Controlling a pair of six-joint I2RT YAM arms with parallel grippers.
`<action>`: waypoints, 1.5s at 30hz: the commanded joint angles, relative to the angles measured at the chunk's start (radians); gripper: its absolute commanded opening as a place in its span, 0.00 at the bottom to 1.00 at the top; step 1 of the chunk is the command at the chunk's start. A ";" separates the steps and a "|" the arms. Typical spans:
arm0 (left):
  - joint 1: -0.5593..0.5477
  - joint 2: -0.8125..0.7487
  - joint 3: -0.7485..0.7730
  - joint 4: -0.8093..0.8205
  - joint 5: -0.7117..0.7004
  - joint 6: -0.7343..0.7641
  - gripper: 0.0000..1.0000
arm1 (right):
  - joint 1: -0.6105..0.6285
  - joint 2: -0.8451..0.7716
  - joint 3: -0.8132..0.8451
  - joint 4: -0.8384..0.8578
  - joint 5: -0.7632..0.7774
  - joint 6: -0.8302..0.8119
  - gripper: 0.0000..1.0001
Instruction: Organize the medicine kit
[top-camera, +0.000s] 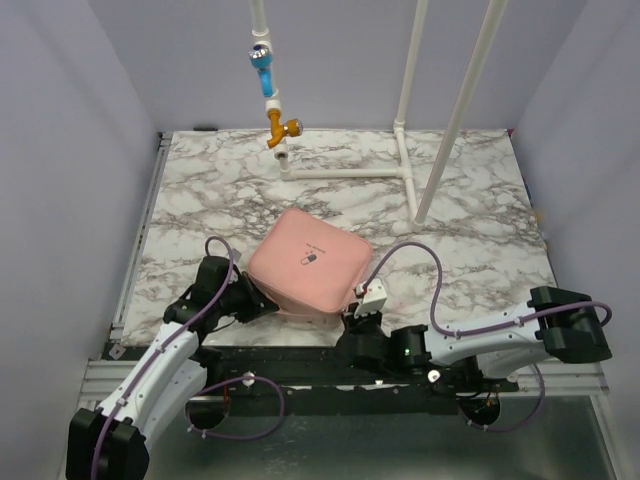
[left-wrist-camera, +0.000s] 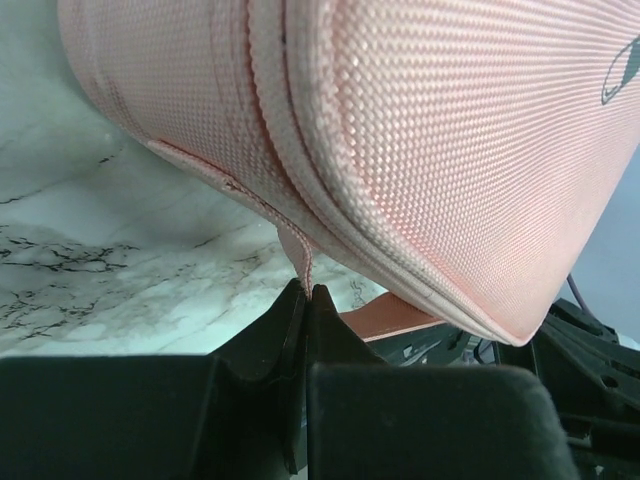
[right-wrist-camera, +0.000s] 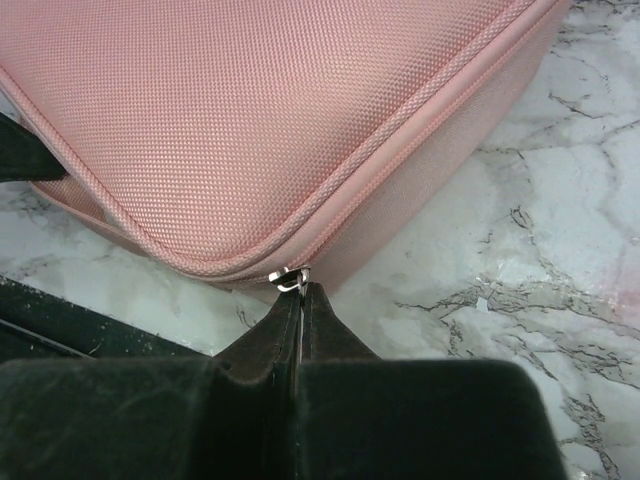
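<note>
Medicine kit (top-camera: 310, 265), pink with its lid down, lies on the marble table (top-camera: 470, 250) directly ahead of both grippers' tips. Left gripper (left-wrist-camera: 305, 293) is pressed together on a pink fabric tab (left-wrist-camera: 298, 250) that hangs from the kit's side seam just above its fingers. Right gripper (right-wrist-camera: 298, 293) pinches the silver zipper pull (right-wrist-camera: 288, 279) at the kit's corner, right at its fingertips.
</note>
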 joint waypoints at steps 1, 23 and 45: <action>0.017 -0.037 0.045 -0.052 0.012 0.062 0.00 | -0.010 -0.044 -0.043 -0.044 0.072 -0.074 0.01; 0.017 -0.160 0.042 -0.118 0.092 0.071 0.00 | -0.412 -0.202 -0.131 0.242 -0.137 -0.577 0.01; 0.017 -0.158 0.012 -0.072 0.121 0.063 0.00 | -0.844 0.113 0.004 0.475 -0.458 -0.741 0.01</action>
